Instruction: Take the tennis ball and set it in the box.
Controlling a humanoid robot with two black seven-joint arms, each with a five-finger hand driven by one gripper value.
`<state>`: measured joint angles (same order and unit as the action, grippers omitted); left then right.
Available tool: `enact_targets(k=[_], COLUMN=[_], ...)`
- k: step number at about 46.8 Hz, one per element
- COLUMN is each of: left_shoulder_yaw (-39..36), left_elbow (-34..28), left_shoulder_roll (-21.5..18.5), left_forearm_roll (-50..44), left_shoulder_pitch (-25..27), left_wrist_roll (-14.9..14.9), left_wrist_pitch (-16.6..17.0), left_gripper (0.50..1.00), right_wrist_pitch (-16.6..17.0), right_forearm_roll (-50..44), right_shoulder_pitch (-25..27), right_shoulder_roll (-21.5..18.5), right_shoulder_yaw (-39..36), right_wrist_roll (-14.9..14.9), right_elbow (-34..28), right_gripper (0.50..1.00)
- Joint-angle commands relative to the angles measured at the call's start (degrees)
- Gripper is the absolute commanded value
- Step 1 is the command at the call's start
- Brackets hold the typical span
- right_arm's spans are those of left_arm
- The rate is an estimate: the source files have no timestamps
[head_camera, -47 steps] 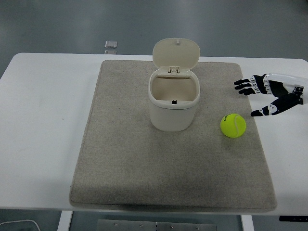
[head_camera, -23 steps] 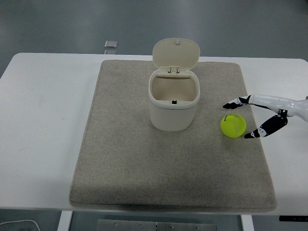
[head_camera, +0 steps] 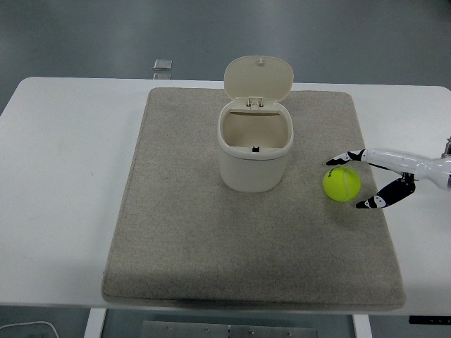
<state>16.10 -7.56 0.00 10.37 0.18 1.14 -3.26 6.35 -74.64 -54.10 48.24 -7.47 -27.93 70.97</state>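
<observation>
A yellow-green tennis ball (head_camera: 342, 184) lies on the grey mat (head_camera: 197, 239), right of the cream box (head_camera: 254, 148). The box stands upright at the mat's middle with its hinged lid (head_camera: 258, 76) tipped up and back, and its inside shows bare. My right hand (head_camera: 356, 179) reaches in from the right edge at mat height. Its fingers (head_camera: 345, 157) are spread behind the ball and its thumb (head_camera: 373, 202) lies in front, so the hand brackets the ball's right side without closing on it. The left arm does not show.
The mat covers most of the white table (head_camera: 63, 176). A small grey square object (head_camera: 163, 65) lies at the table's far edge, behind the mat's left corner. Dark floor shows beyond the table.
My right hand came down and leftward from above the mat's right edge, turning sideways until fingers and thumb flank the ball. In the last half second it dropped slightly lower. The ball stayed put.
</observation>
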Motion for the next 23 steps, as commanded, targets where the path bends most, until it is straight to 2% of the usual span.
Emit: enact_targets(k=[1,11,16,23], left_shoulder_yaw=[-0.01,-0.02,-0.02,-0.02], left_elbow=[0.00,0.00,0.00,0.00], left_shoulder_roll=[0.00,0.00,0.00,0.00], left_forearm_roll=[0.00,0.00,0.00,0.00], left_shoulder_pitch=[0.00,0.00,0.00,0.00], left_wrist_roll=[0.00,0.00,0.00,0.00], left_wrist_pitch=[0.00,0.00,0.00,0.00], left_gripper=[0.992,0.992,0.992,0.992], right_wrist_pitch=[-0.02,-0.11,-0.46,-0.46], right_forearm_roll=[0.02,0.11,0.02,-0.07], right_shoulder_pitch=[-0.04,-0.04,-0.04,-0.04], right_shoulder_roll=[-0.43,-1.75,-1.92,-1.92], right_shoulder_yaw=[-0.08,-0.08,-0.08,-0.08], right_wrist_roll=[0.15,0.24,0.51,0.51], right_elbow=[-0.05,-0.75,-1.28,-1.98], right_gripper=[0.897,0.870,0.832,0.832])
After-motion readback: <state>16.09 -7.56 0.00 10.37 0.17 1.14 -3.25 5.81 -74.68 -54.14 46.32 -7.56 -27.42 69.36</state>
